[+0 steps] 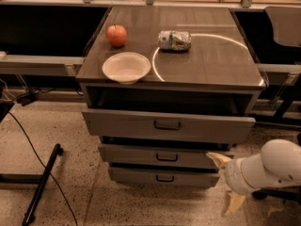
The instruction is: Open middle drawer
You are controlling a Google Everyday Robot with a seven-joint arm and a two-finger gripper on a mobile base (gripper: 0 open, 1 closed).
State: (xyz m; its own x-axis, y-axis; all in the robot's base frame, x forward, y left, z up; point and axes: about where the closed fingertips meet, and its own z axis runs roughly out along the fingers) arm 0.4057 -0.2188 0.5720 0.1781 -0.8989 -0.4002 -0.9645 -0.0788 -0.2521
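Note:
The middle drawer [136,154] is the medium grey front on the cabinet, with a small dark loop handle [167,157] at its centre. It sticks out a little, less than the tall top drawer [117,124] above it. The smallest drawer [136,175] lies below. My gripper [226,181] is at the lower right, on a white arm, just beyond the right end of the middle drawer. Its two cream fingers are spread wide. The upper fingertip [216,158] is by the drawer front's right end; I cannot tell if it touches. The gripper holds nothing.
On the cabinet top [211,55] are a red apple [116,35], a white bowl [126,67] near the front edge and a can on its side [174,40]. A black pole [42,182] and cable lie on the floor at left. A chair [284,25] stands at right.

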